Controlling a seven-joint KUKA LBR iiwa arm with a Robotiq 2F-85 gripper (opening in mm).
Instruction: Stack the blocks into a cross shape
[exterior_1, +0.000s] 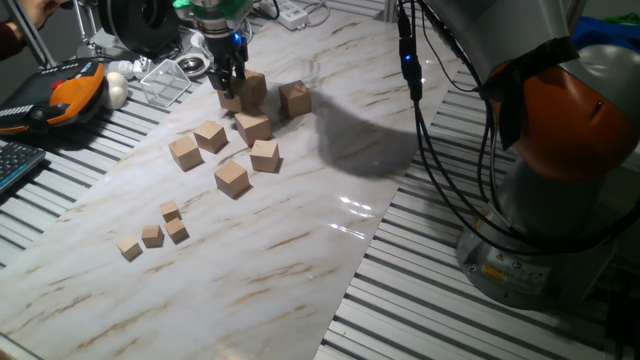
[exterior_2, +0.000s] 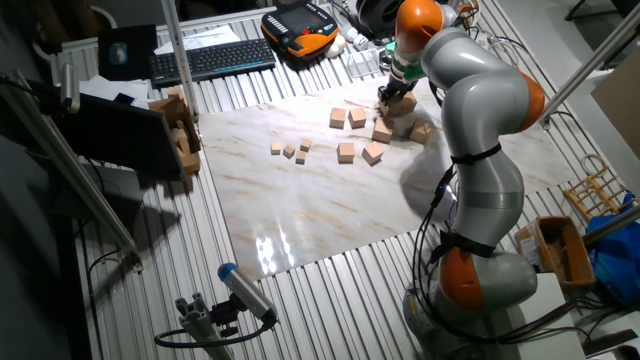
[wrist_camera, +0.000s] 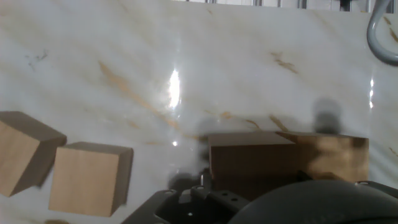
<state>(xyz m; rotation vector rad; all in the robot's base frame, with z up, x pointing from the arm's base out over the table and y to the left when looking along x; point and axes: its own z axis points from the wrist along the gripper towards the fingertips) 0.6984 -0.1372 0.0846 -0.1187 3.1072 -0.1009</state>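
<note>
One fixed view: gripper (exterior_1: 229, 88) sitting low at upper centre, fingers straddling a block (exterior_1: 243, 91); grip cannot be told. Seven blocks (exterior_1: 231, 177) lying scattered at frame centre on the marble board (exterior_1: 300, 250); four small cubes (exterior_1: 152, 236) lower left.

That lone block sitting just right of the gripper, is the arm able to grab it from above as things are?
Probably yes. The lone block stands apart from the others with bare marble around it and nothing above it. The gripper is right beside it, though it is down at another block now.
</note>
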